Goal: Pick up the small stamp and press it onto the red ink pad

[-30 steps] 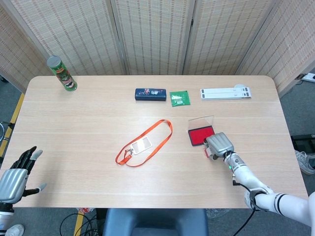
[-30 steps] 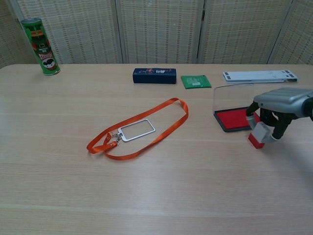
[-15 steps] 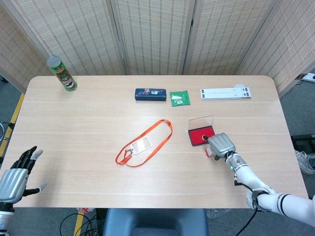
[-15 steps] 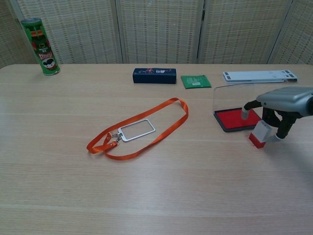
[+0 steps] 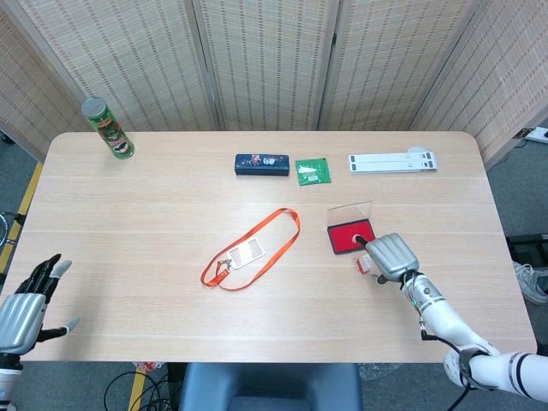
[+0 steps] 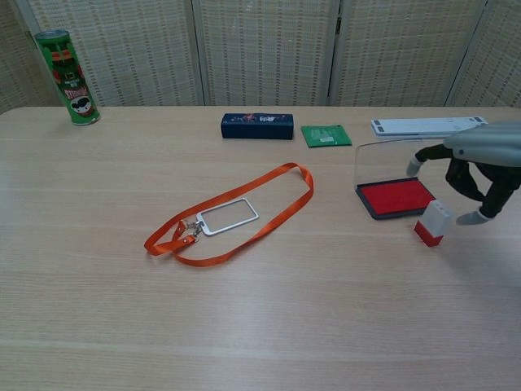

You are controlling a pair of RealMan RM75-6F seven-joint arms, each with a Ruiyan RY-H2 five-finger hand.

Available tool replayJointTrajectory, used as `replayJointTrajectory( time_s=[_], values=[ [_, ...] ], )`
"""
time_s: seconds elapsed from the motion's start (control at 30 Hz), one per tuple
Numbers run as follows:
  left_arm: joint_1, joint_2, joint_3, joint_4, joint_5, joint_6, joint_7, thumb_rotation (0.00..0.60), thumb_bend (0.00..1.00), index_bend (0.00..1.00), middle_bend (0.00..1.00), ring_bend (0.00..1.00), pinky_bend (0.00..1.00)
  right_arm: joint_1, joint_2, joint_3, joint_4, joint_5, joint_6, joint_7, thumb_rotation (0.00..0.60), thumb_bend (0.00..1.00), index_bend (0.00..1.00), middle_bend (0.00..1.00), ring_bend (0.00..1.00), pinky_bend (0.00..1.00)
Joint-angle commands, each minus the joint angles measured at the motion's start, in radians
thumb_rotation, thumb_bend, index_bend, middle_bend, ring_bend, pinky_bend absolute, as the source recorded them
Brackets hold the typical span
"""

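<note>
Red ink pad (image 6: pixel 398 197), lid raised, tray holding red ink only. Small stamp (image 6: pixel 431 222) standing beside it, released; my right hand (image 6: pixel 480 163) spread above. My left hand (image 5: pixel 21 304) spread, holding nothing.

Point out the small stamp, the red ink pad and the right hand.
small stamp (image 6: pixel 431 222), chest view, its white body.
red ink pad (image 6: pixel 396 196), chest view, the red surface.
right hand (image 5: pixel 393 256), head view, the back of it.

- Our right hand (image 5: pixel 392 257) hovers over the small stamp (image 5: pixel 363 263), just beside the red ink pad (image 5: pixel 349 236).
- Our left hand (image 5: pixel 26 306) hangs off the bench (image 5: pixel 154 214), its fingers (image 5: pixel 53 270) spread apart.
</note>
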Motion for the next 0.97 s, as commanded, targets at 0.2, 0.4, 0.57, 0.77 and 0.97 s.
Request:
replayJointTrajectory(
  time_s=[0.2, 0.4, 0.57, 0.77, 0.97],
  values=[
    [0.006, 0.007, 0.0, -0.001, 0.005, 0.012, -0.014, 0.6, 0.2, 0.03, 0.0, 0.0, 0.25, -0.218, 0.041, -0.065, -0.041, -0.222, 0.387, -0.02, 0.6, 0.17, 0.09, 0.34, 0.27, 0.31],
    [0.008, 0.0, -0.002, 0.0, 0.007, 0.018, 0.002, 0.6, 0.2, 0.03, 0.0, 0.0, 0.25, -0.357, 0.002, -0.11, 0.107, -0.337, 0.55, 0.119, 0.6, 0.17, 0.08, 0.26, 0.19, 0.22],
    [0.009, -0.011, 0.0, 0.002, 0.008, 0.019, 0.029, 0.6, 0.2, 0.03, 0.0, 0.0, 0.25, -0.432, 0.0, -0.113, 0.175, -0.37, 0.627, 0.187, 0.6, 0.17, 0.07, 0.18, 0.07, 0.15],
    [0.011, -0.012, 0.001, 0.002, 0.02, 0.029, 0.028, 0.6, 0.2, 0.03, 0.0, 0.0, 0.25, -0.488, 0.022, -0.097, 0.131, -0.386, 0.687, 0.167, 0.6, 0.17, 0.0, 0.04, 0.0, 0.06],
    [0.016, -0.011, 0.004, 0.004, 0.025, 0.038, 0.027, 0.6, 0.2, 0.03, 0.0, 0.0, 0.25, -0.51, 0.04, -0.079, 0.109, -0.401, 0.689, 0.18, 0.6, 0.17, 0.0, 0.02, 0.0, 0.02]
  ],
)
